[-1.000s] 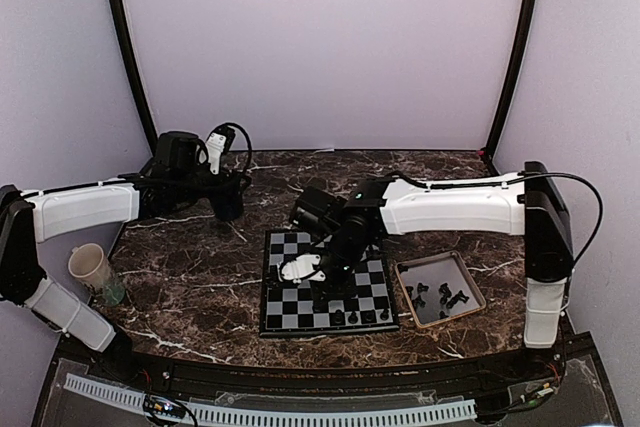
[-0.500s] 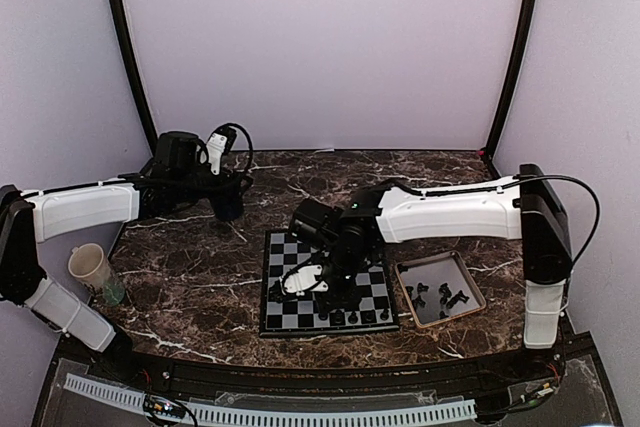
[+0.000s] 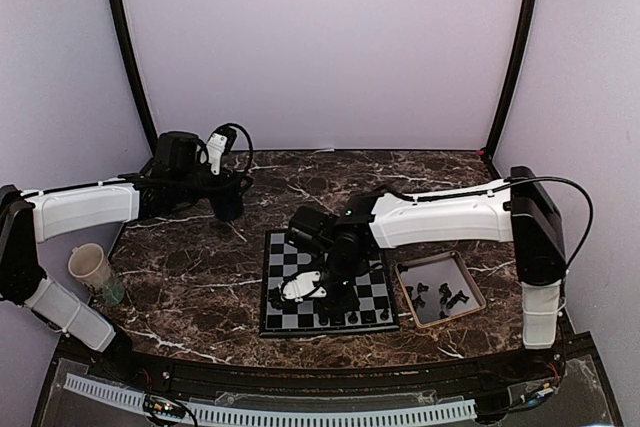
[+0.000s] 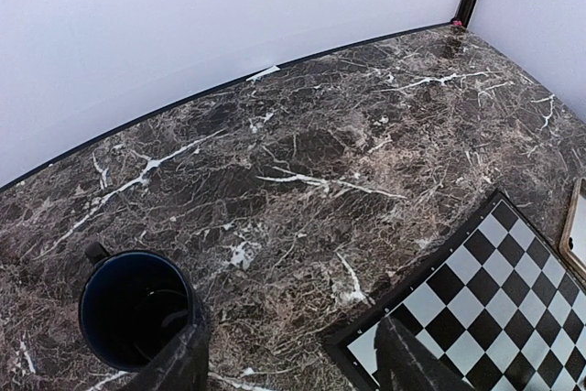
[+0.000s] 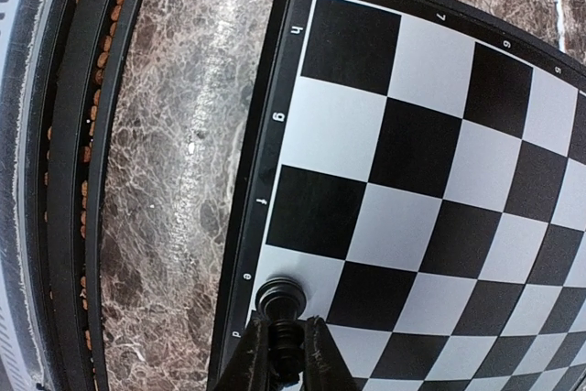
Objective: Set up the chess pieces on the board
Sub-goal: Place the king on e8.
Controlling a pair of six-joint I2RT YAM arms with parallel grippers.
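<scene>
The board (image 3: 300, 252) of black and pale squares lies mid-table. It also shows in the right wrist view (image 5: 421, 144). My right gripper (image 5: 287, 325) is shut on a dark chess piece (image 5: 280, 295). The piece's round base is at the pale square by the letter e on the board's edge. In the top view this gripper (image 3: 285, 292) is low over the board's near-left part. Four other pieces (image 3: 352, 318) stand along the board's near edge. Several more pieces (image 3: 445, 295) lie in the tan-rimmed tray (image 3: 472, 282). My left gripper (image 4: 293, 327) is open and empty, above bare marble.
A dark blue cup (image 4: 137, 309) stands on the marble next to my left gripper's left finger. The board's corner (image 4: 476, 318) is near its right finger. A paper cup (image 3: 90, 267) stands at the table's left edge. The table's near rim (image 5: 64, 171) runs beside the board.
My right gripper has moved only a little, carrying the piece lower. The left arm has not moved.
</scene>
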